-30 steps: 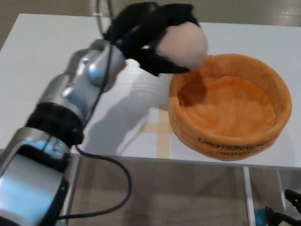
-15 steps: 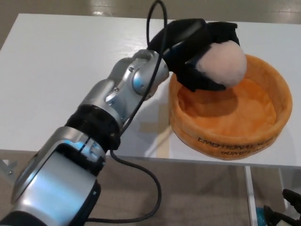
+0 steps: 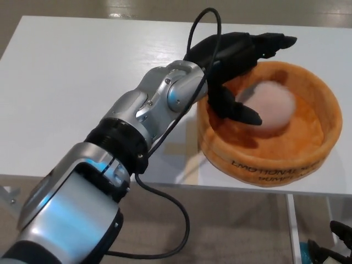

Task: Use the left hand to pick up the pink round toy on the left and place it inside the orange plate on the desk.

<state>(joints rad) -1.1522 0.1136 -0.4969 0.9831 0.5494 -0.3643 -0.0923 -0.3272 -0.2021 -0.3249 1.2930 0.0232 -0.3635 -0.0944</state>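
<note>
My left hand [image 3: 237,60] hangs over the orange plate [image 3: 319,144] with its fingers [image 3: 272,41] spread wide, grasping nothing. My thumb [image 3: 239,110] points down just beside the pink round toy [image 3: 273,104], which sits inside the plate on the white desk [image 3: 66,82].

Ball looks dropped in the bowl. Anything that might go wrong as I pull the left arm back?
Two risks. The left robot hand is open, but its thumb hangs low inside the soft orange plush plate, close to the fluffy pink round toy; pulling back low might drag the toy out or snag the near rim. Also, the black cable loops above the wrist and may catch during retraction.
</note>
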